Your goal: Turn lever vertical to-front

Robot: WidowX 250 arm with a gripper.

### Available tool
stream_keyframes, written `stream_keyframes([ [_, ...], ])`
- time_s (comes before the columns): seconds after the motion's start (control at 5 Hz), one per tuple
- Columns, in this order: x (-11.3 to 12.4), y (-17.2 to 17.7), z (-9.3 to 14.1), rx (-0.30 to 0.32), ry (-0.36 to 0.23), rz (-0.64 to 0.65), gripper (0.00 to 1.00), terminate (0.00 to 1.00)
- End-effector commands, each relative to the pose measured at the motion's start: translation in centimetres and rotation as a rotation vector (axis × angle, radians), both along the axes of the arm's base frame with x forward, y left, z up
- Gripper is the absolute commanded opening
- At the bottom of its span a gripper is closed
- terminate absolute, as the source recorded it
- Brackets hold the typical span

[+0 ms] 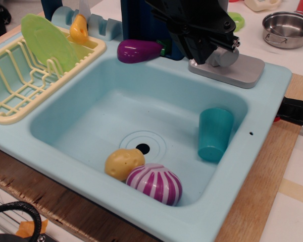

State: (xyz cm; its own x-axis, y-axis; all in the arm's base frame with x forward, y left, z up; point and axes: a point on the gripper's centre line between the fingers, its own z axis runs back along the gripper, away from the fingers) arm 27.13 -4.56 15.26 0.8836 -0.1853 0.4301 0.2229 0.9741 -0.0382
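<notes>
The grey toy tap stands at the sink's back right corner on its flat grey base (245, 71). Its round barrel (224, 56) pokes out from under my black gripper (206, 51), which hangs over the tap from above and the left. The lever is hidden behind the gripper body. The fingertips are hidden too, so I cannot tell whether the jaws are open or shut, or whether they touch the lever.
The light blue sink (91, 108) holds a teal cup (214, 133), a yellow potato (123, 163) and a purple-white onion (155, 184). A purple eggplant (139, 50) lies on the back rim. A yellow dish rack (15, 93) with a green plate (45, 40) stands left. A steel pot (288, 27) sits far right.
</notes>
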Motion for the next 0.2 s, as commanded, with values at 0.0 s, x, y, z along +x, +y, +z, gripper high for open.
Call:
stream_keyframes([
  [0.0, -3.53, 0.88, -5.1, -0.007, 0.217, 0.058, 0.0, 1.0],
])
